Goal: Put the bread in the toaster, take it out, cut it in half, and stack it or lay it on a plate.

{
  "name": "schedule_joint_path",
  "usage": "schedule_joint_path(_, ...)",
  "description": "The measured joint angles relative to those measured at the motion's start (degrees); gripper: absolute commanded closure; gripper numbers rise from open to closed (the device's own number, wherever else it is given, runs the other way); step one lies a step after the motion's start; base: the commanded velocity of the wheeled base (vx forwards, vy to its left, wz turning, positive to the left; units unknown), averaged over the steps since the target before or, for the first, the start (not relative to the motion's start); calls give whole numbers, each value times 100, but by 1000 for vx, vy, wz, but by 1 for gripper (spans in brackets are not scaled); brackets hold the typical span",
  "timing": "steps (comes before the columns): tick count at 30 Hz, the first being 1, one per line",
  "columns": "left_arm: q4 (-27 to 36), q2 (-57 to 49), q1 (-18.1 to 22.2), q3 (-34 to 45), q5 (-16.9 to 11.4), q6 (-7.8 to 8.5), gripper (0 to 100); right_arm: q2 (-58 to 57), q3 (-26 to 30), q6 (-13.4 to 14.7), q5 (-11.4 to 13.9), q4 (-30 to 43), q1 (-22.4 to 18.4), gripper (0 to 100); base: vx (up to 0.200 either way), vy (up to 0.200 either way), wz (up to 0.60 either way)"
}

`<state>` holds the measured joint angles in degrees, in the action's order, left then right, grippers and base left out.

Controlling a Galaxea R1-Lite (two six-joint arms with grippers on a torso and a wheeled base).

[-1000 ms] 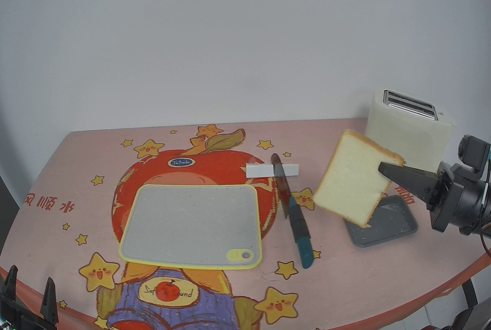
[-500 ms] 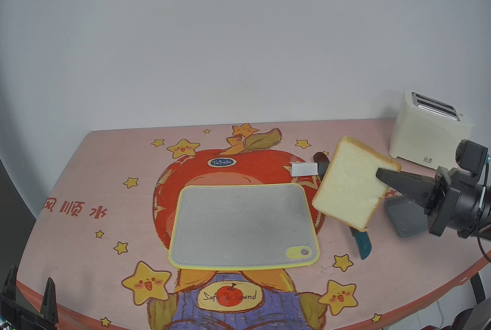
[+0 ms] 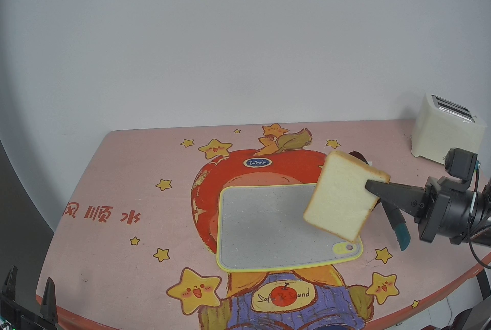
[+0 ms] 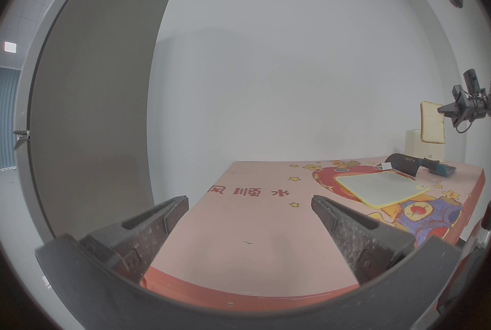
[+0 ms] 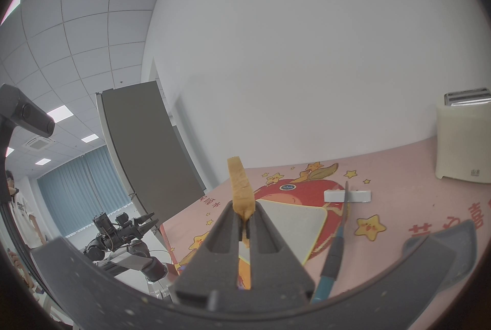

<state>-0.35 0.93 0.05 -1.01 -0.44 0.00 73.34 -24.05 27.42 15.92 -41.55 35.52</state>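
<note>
Bread (image 3: 343,195) — now over cutting board (image 3: 261,229)

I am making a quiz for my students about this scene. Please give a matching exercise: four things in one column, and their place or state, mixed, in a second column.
Things:
1. bread slice
2. toaster
3. cutting board
4. left hand

Places or states:
A. open, at the table's near left corner
B. lying flat on the table
C. held in the air by the right hand
D. standing at the table's far right corner

Pairs: 1-C, 2-D, 3-B, 4-A
</note>
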Motion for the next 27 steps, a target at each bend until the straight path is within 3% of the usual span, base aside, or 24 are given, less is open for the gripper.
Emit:
schedule_joint_path(9, -2, 0, 2, 0, 0, 0, 0, 413, 41, 446, -13, -27, 6, 100, 0, 0, 0)
schedule_joint_path(20, -2, 0, 2, 0, 0, 0, 0, 1103, 105, 551, -13, -60, 15, 100, 0, 0, 0)
schedule_joint_path(27, -2, 0, 2, 0, 0, 0, 0, 1329, 63, 1026, -5, -71, 205, 100, 0, 0, 0)
